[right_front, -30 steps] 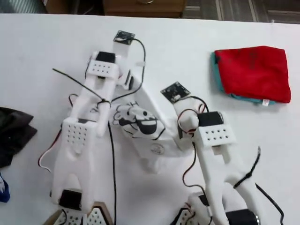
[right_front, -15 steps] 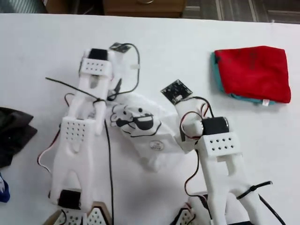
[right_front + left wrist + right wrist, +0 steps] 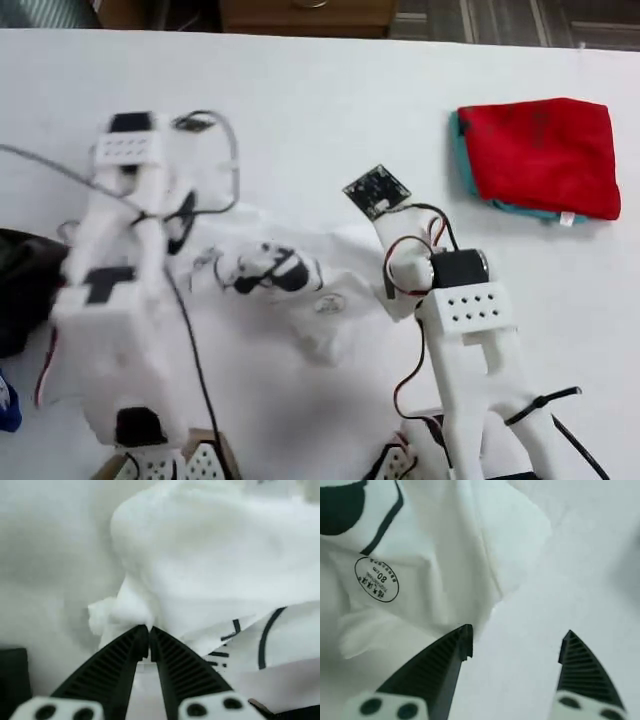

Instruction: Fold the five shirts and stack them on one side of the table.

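A white shirt point(image 3: 290, 290) with a black cartoon print lies crumpled at the table's middle, between the two arms. My left gripper point(image 3: 148, 632) is shut on a pinched fold of that white shirt point(image 3: 210, 565), at its left edge in the high view. My right gripper point(image 3: 516, 642) stands open beside the shirt's point(image 3: 415, 555) right edge, one finger at the hem and nothing between the fingers. A folded red shirt point(image 3: 540, 152) lies on a teal one point(image 3: 465, 160) at the back right.
A dark shirt point(image 3: 25, 285) lies bunched at the table's left edge, with a bit of blue cloth point(image 3: 8, 405) below it. Both arm bases point(image 3: 165, 460) stand at the front edge. Bare white table point(image 3: 370, 100) spreads behind the arms.
My left arm has swung left, dragging the white shirt's edge with it, so the shirt spreads sideways. My right gripper drew back off the shirt and then kept still.
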`<state>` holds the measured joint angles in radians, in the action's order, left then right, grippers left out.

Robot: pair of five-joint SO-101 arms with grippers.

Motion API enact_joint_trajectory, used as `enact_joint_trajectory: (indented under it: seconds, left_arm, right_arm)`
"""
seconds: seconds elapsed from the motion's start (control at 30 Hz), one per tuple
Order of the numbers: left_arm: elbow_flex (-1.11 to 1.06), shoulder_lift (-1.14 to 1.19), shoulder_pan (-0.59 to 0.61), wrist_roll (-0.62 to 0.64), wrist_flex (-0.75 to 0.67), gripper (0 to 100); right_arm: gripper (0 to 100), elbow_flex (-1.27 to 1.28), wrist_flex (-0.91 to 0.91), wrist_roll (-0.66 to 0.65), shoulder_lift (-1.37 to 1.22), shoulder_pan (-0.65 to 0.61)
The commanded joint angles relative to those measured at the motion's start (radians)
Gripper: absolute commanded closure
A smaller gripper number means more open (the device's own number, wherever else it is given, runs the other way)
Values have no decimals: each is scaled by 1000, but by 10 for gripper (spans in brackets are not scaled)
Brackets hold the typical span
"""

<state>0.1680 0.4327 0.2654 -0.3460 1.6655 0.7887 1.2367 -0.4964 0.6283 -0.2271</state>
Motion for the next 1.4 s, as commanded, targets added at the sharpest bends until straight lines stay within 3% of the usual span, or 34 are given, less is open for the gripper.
enact_joint_trajectory:
  seconds: [0.0,0.23,0.47,0.63,0.87,1.13,1.37]
  left_arm:
    - [-231,-186,104,-68,-94,972]
    - [-390,-255,187,-189,-135,835]
    - [-159,-353,209,-190,-43,832]
    - [-44,-325,147,-23,-92,831]
    - [-10,-44,124,201,-239,832]
    - [142,196,126,215,-262,834]
    - [225,241,120,213,-226,834]
  right_arm:
    - [720,-2,-39,-3,35,8]
    - [720,-3,-62,-3,35,2]
    - [720,-2,-62,-3,35,8]
    - [720,-2,-59,-3,35,4]
    - [720,-2,-7,-3,35,8]
    - [720,-2,2,43,35,2]
    - [720,-2,-2,72,33,2]
